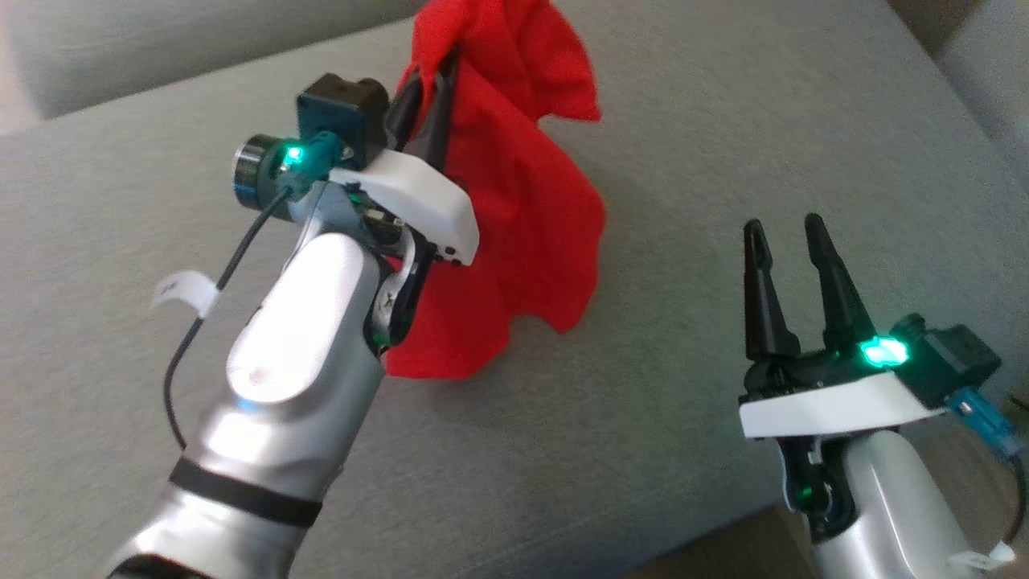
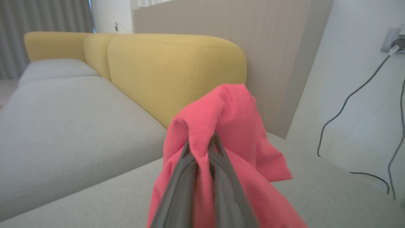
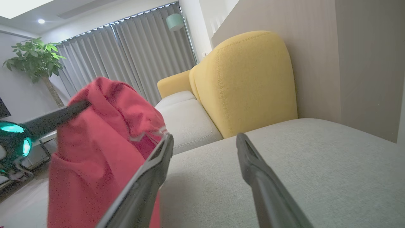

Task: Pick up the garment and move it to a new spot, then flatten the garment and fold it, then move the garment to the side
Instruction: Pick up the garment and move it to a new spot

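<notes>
While the left gripper (image 1: 438, 72) is clamped shut on a bunch of the red garment (image 1: 522, 209), the cloth just hangs down below it over the grey sofa seat (image 1: 723, 121). Right gripper (image 1: 784, 229) sits well apart, off to the garment's right, jaws wide, holding nothing.

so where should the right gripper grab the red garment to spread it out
Probably take the red garment by its free lower corner, coming in from the robot's right. The left gripper is shut on the top bunch, so the cloth hangs in folds. That corner juts toward the open right gripper, near the sofa seat.
</notes>
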